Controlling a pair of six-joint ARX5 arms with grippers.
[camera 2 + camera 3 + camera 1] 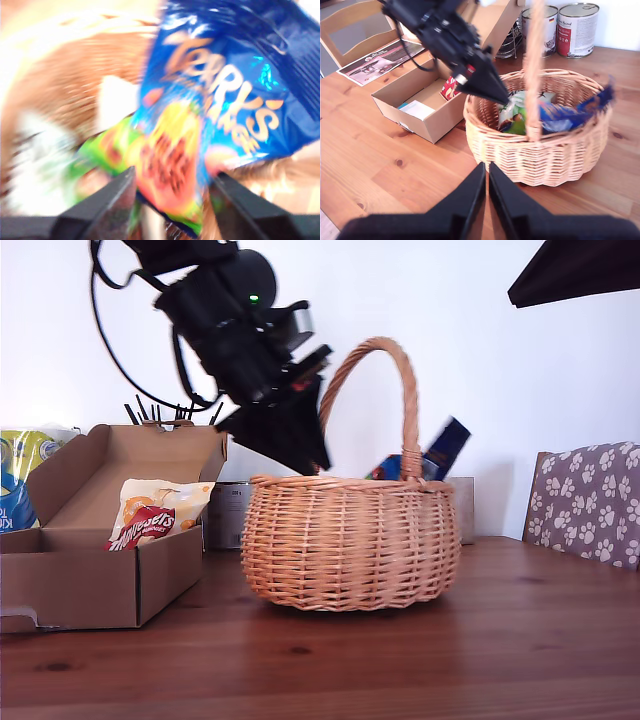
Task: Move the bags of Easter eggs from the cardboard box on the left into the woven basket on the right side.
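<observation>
The woven basket (pixel 350 540) (pixel 545 155) stands mid-table. Inside it lie a dark blue bag with orange lettering (pixel 225 90) (pixel 570 114), one corner poking above the rim (pixel 445 448), and a pale green-white bag (pixel 512 117) (pixel 100 145). My first gripper (pixel 175 185) (pixel 315 455) (pixel 500 97) hangs open just over the basket's rim on the box side, its fingers spread either side of the blue bag's near end. In the cardboard box (pixel 90 575) (pixel 445 122) leans a cream-orange bag with a red logo (pixel 155 515) (pixel 451 89). My second gripper (pixel 486 175) is shut on nothing, above the table in front of the basket.
A yellow and blue package (pixel 20 480) stands at the exterior view's left edge. Metal tins (pixel 575 27) (pixel 228 515) sit behind the basket. A paw-print cushion (pixel 590 500) is at the exterior view's right. A magazine (pixel 375 62) lies beyond the box, which also holds a white card (pixel 417 109).
</observation>
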